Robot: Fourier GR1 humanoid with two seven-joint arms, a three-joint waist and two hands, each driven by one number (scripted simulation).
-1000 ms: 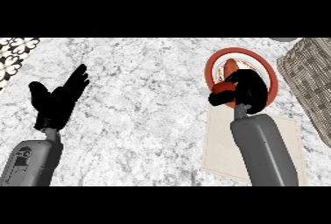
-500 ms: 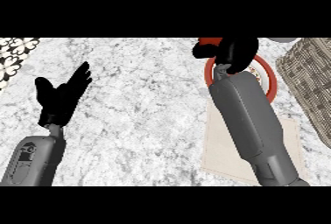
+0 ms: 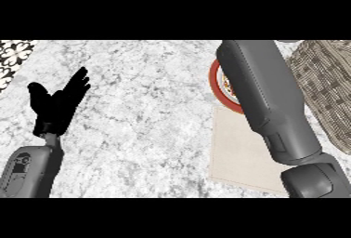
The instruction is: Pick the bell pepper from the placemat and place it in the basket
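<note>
The beige placemat [image 3: 237, 158] lies at the right, partly under my right forearm [image 3: 264, 93]. No bell pepper shows on it or anywhere else in view. That forearm runs up past the picture's top edge, so the right hand is out of sight. The wicker basket [image 3: 322, 74] stands at the far right, beside the forearm. My left hand [image 3: 58, 104] rests open at the left, fingers up, holding nothing.
A red-rimmed plate [image 3: 217, 86] sits at the placemat's far end, mostly hidden by the forearm. A black-and-white patterned surface [image 3: 14, 53] shows at the top left corner. Marble counter [image 3: 144, 121] spreads between the two arms.
My right arm has stretched farther up and away; its hand, which was curled round a red thing, has passed out over the top edge. The left hand has stayed put.
</note>
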